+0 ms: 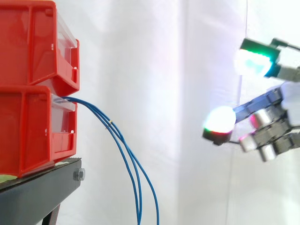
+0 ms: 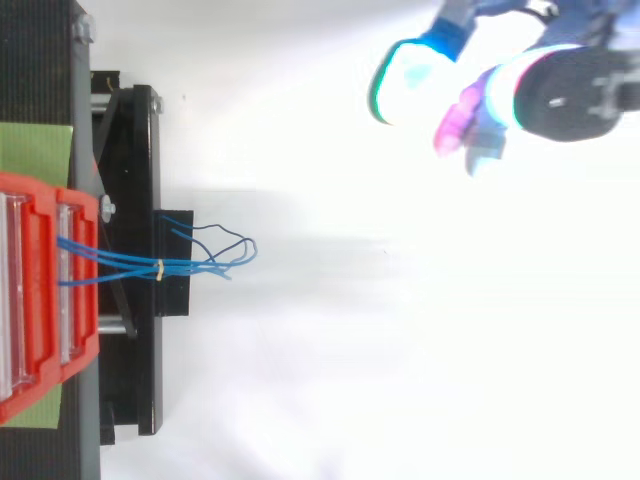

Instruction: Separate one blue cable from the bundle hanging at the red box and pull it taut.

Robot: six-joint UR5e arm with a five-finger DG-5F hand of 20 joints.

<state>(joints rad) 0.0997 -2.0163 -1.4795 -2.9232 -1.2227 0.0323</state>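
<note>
Side view | hand (image 1: 271, 132) far right, fingers spread, holding nothing, well apart from cables (image 1: 111, 123) | cables hang bundled from lower red box (image 1: 28, 131), left | none separated yet; grasp and pull remain.

Lower ends of blue cables (image 1: 101, 113) past the bottom edge; hand (image 1: 269, 133) cropped rightward

red bins (image 1: 33, 51): moulded plastic, glossy, smooth walls with ribbed edges
bin fronts (image 1: 65, 29): clear plastic strips, shiny
blue cables (image 2: 148, 265): thin, smooth plastic sheath, slight sheen
stand (image 1: 37, 194): black metal, matt, at lower left of the side view
bolt (image 1: 78, 175): bare metal, bright
green mat (image 2: 35, 150): matt, finely woven look
curtain (image 1: 164, 93): white cloth, matt, soft folds
robot hand (image 1: 269, 131): grey metal links, dull sheen
pads (image 1: 220, 119): translucent, smooth, glowing
</note>
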